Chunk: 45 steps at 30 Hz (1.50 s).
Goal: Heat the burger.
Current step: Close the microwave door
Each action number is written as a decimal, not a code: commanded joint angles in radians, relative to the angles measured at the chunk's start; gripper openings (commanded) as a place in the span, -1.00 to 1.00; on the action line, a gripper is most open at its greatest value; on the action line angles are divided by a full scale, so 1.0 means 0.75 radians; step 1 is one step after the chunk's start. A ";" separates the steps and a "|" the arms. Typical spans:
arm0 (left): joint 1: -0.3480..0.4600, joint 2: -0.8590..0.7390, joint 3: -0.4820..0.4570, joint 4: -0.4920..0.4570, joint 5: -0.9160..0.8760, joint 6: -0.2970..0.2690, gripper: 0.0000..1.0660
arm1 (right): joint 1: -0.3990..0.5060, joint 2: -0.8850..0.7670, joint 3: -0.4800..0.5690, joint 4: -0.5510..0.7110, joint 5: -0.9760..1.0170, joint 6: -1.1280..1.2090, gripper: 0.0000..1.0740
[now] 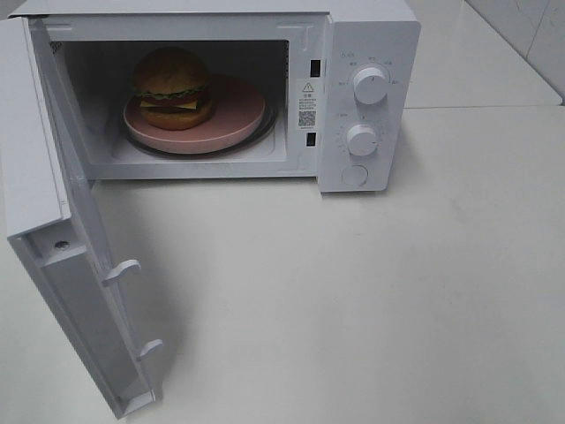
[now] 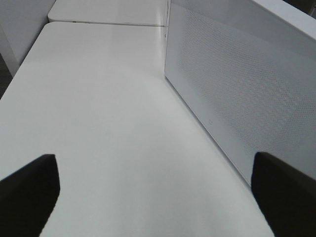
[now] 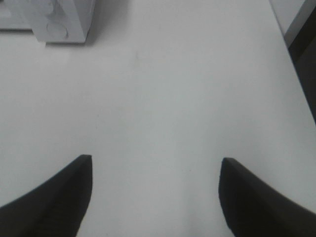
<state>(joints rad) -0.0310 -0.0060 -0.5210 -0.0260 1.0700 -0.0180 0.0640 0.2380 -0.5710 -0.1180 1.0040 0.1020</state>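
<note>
The burger (image 1: 172, 88) sits on a pink plate (image 1: 238, 119) inside the microwave (image 1: 371, 53), toward the left of its cavity. The microwave's door (image 1: 53, 177) is swung wide open. The left gripper (image 2: 154, 163) hangs over the white table (image 1: 353, 309) beside that door, jaws spread wide and empty. The right gripper (image 3: 156, 160) is in front of the microwave's control-panel corner, jaws also parted, holding nothing.

One microwave (image 1: 388, 53) is counted on the desk (image 1: 353, 309), with one door (image 1: 79, 300), two knobs (image 1: 370, 86) and one round button (image 1: 354, 175). One burger (image 1: 172, 87) and one pink plate (image 1: 238, 110) are counted inside; two latch hooks (image 1: 121, 271) are counted on the door.
</note>
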 commanded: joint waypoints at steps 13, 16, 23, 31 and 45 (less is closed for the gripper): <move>0.005 -0.004 0.003 -0.003 -0.001 0.001 0.84 | -0.140 -0.359 0.067 0.043 -0.152 -0.136 0.26; 0.005 -0.004 0.003 0.000 -0.001 0.001 0.84 | -0.143 -0.359 0.107 0.091 -0.057 -0.136 0.26; 0.005 -0.004 0.003 0.005 -0.001 0.001 0.84 | -0.143 -0.359 0.103 0.096 -0.057 -0.136 0.26; 0.005 -0.004 0.003 0.005 -0.001 0.001 0.84 | -0.143 -0.359 0.103 0.096 -0.057 -0.136 0.26; 0.005 -0.004 0.003 0.005 -0.001 0.001 0.84 | -0.143 -0.359 0.103 0.096 -0.057 -0.136 0.26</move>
<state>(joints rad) -0.0310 -0.0060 -0.5210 -0.0220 1.0700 -0.0180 -0.0350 -0.0050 -0.4960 -0.0540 0.9640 0.0060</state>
